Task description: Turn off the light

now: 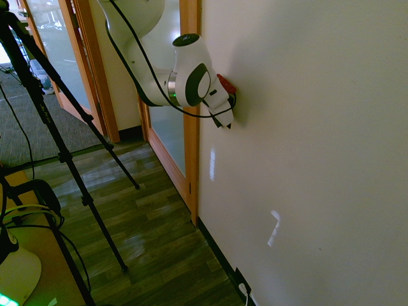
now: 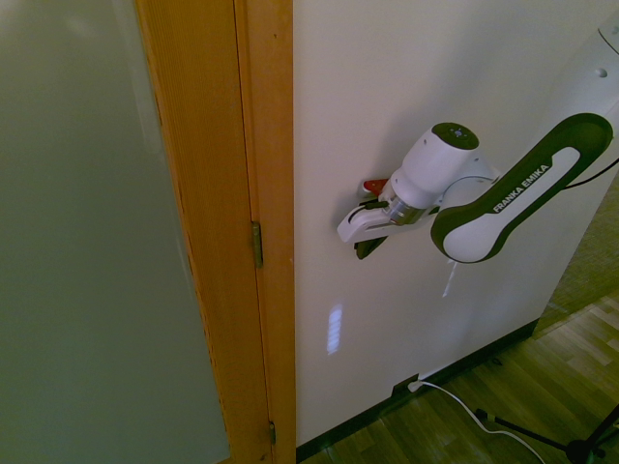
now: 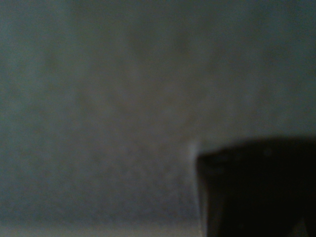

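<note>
The hand (image 1: 227, 125) is pressed together at the wall (image 1: 299, 146); switch actuation is unconfirmed and possibly remains.

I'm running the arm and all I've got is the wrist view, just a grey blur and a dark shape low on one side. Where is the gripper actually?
Observer: The exterior views show the gripper up at the wall, well above the floor.
Operator: Okay, anything beside that wall I should know about?
Observer: Yes, a wooden door frame stands next to it, with glass on its other side.
Operator: And lower down?
Observer: A dark outlet plate sits near the base of the wall, with a white plug in it.
</note>
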You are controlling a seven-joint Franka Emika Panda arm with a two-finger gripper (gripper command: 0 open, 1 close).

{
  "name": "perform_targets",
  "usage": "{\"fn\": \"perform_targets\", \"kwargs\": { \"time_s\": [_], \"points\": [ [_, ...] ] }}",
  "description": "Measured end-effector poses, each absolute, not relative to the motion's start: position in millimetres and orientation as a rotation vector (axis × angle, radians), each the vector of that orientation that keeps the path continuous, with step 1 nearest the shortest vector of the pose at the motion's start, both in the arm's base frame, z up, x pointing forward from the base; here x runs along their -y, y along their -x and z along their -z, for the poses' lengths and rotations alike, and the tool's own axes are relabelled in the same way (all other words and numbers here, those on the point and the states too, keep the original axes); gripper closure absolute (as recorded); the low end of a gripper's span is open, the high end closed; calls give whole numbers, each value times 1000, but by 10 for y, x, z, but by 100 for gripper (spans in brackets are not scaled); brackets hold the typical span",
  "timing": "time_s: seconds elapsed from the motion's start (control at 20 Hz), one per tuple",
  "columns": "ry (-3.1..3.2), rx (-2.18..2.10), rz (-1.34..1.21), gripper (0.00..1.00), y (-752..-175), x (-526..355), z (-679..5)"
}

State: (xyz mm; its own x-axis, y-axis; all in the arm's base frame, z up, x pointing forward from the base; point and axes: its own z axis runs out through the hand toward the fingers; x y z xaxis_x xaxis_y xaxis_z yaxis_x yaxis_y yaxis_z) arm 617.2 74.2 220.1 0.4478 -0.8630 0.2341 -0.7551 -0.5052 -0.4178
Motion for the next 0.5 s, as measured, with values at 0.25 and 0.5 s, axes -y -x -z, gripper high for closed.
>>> {"fn": "perform_targets", "kwargs": {
  "time_s": [0.25,0.5],
  "points": [
    [2393,-1368,671,0,-5990,-594,-2268],
    [2388,-1351,676,0,-5574,-502,-2368]
  ]
}}
